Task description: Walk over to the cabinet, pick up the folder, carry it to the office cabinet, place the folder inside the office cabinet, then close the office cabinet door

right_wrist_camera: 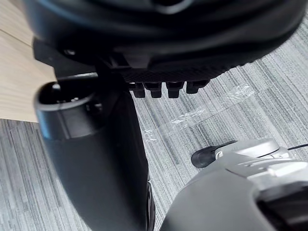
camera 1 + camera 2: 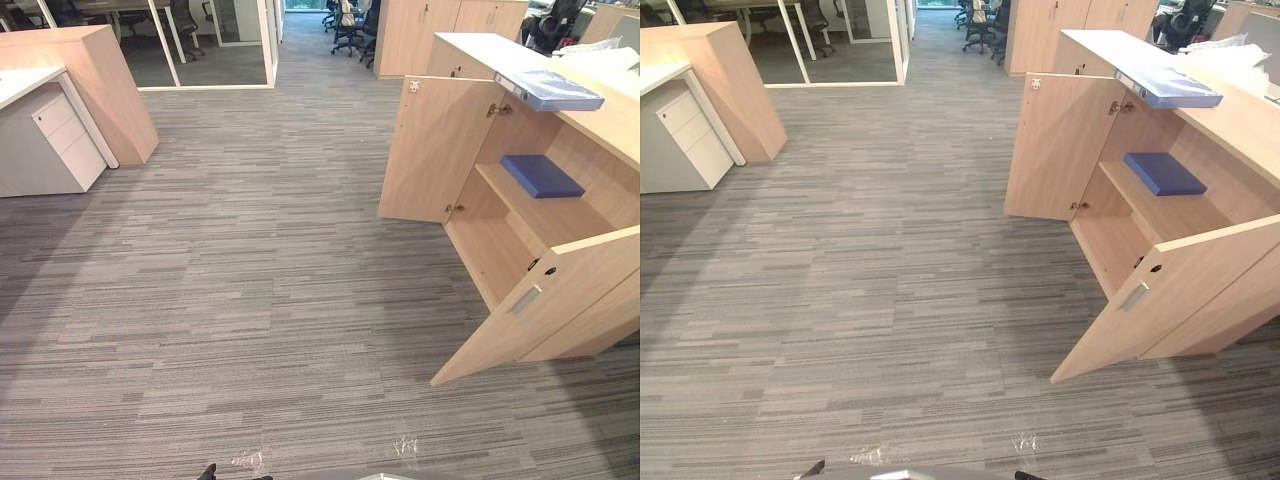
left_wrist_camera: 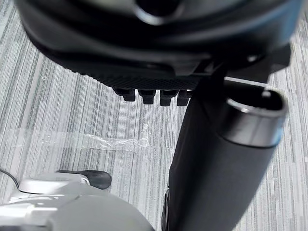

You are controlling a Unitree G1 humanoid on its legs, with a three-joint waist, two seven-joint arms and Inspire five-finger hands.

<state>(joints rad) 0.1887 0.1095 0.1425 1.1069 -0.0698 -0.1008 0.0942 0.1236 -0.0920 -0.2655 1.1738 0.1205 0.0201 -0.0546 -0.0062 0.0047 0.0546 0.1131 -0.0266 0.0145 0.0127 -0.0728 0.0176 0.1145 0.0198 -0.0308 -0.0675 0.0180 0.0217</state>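
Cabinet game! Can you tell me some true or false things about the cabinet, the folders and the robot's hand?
1. Both doors of the cabinet are open. True.
2. A dark blue folder lies on the shelf inside. True.
3. Nothing lies on top of the cabinet. False: a pale blue folder lies there.
4. The left hand holds a folder. False: it holds nothing, above the grey carpet.

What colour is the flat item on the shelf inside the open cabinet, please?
The flat rectangular item is dark blue, clearest in the left eye view.
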